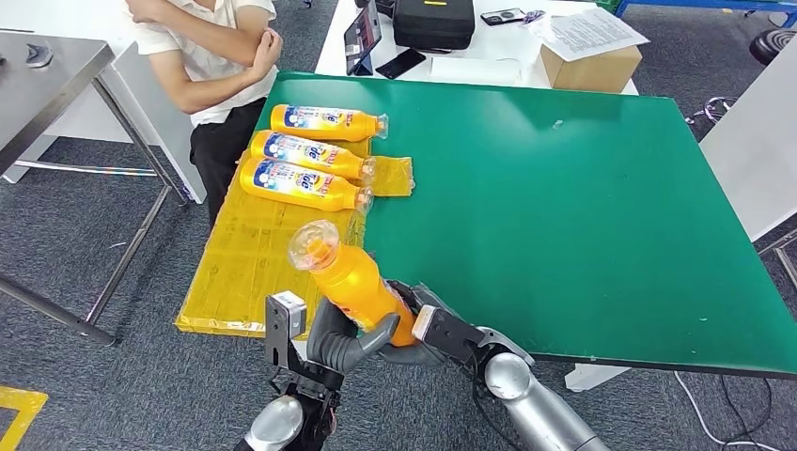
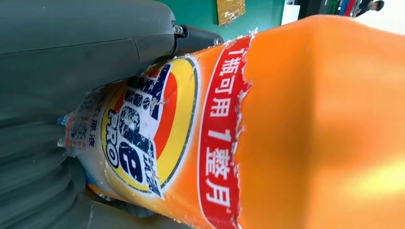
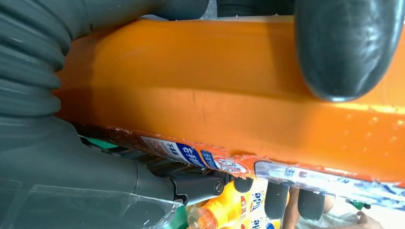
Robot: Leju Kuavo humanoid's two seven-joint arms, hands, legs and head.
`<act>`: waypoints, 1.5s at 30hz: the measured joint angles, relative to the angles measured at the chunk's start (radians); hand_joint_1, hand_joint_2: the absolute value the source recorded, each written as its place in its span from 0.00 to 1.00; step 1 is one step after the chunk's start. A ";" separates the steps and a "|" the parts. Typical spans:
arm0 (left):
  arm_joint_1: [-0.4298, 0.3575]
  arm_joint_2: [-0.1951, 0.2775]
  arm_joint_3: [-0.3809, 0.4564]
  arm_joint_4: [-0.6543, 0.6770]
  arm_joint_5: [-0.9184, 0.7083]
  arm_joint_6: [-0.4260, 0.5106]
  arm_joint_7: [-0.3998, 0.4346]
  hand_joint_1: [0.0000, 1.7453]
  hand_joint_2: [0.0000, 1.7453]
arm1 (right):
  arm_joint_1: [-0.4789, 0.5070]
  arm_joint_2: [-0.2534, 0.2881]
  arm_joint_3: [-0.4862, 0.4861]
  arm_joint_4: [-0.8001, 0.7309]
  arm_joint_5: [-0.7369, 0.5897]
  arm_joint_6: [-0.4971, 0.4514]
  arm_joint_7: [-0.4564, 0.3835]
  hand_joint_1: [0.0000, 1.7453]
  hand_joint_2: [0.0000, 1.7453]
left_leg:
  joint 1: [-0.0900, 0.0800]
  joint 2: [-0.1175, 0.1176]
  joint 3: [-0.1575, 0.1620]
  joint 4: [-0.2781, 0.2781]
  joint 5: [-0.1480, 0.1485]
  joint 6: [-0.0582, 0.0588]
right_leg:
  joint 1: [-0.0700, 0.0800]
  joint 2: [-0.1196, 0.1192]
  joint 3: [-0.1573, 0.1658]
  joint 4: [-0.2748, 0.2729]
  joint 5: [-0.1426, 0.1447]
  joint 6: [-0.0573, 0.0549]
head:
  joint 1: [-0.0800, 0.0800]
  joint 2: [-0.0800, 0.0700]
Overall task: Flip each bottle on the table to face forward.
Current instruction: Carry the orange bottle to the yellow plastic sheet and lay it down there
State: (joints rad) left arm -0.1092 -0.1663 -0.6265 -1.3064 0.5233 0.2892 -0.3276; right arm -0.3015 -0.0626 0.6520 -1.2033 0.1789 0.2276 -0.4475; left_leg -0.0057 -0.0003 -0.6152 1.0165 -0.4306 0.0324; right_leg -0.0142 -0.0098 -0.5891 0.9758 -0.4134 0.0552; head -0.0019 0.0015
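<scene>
Both hands, left hand point(image 1: 343, 343) and right hand point(image 1: 442, 331), are gripping the orange bottle point(image 1: 352, 282), fingers point(image 3: 346, 45) wrapping it, its label point(image 2: 143, 129) facing the left wrist view.

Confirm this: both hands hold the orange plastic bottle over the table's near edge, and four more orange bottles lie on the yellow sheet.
Wrong count. The head view shows three orange bottles lying on the yellow sheet, not four. Both the left hand and right hand do hold the orange plastic bottle over the green table's near edge.
</scene>
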 joint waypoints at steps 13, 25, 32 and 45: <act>0.001 -0.004 0.033 -0.007 0.002 -0.011 -0.015 1.00 1.00 | 0.000 0.016 0.050 -0.012 0.154 -0.220 -0.035 0.00 1.00 | 0.000 0.000 0.000 0.000 0.000 0.000 | 0.000 0.000 -0.001 0.000 0.000 0.000 | 0.000 0.000; 0.051 -0.002 0.074 -0.103 -0.081 0.196 -0.030 0.99 1.00 | 0.234 0.054 0.000 -0.159 0.578 -0.904 -0.197 0.00 1.00 | 0.000 0.000 -0.002 0.000 -0.001 -0.001 | 0.000 0.000 -0.003 0.000 -0.001 0.000 | 0.001 0.000; 0.036 0.018 0.096 -0.072 -0.423 0.351 -0.055 0.89 1.00 | 0.392 0.127 -0.175 -0.306 0.727 -0.921 -0.247 0.00 1.00 | 0.001 -0.001 -0.003 0.000 -0.001 -0.001 | 0.000 0.000 -0.004 0.000 -0.001 -0.001 | 0.000 0.000; -0.024 0.061 0.176 -0.022 -1.083 0.262 0.177 0.99 1.00 | 0.429 0.182 -0.306 -0.403 0.646 -0.921 -0.247 0.00 1.00 | 0.001 -0.001 -0.002 0.000 0.000 -0.001 | 0.000 0.000 -0.003 0.001 0.000 -0.001 | 0.000 0.000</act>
State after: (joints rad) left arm -0.1331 -0.1050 -0.4503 -1.3286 -0.5593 0.5515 -0.1506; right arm 0.1274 0.1199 0.3465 -1.6058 0.8246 -0.6935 -0.6944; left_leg -0.0052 -0.0010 -0.6175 1.0163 -0.4307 0.0313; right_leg -0.0140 -0.0101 -0.5923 0.9763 -0.4138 0.0544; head -0.0017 0.0015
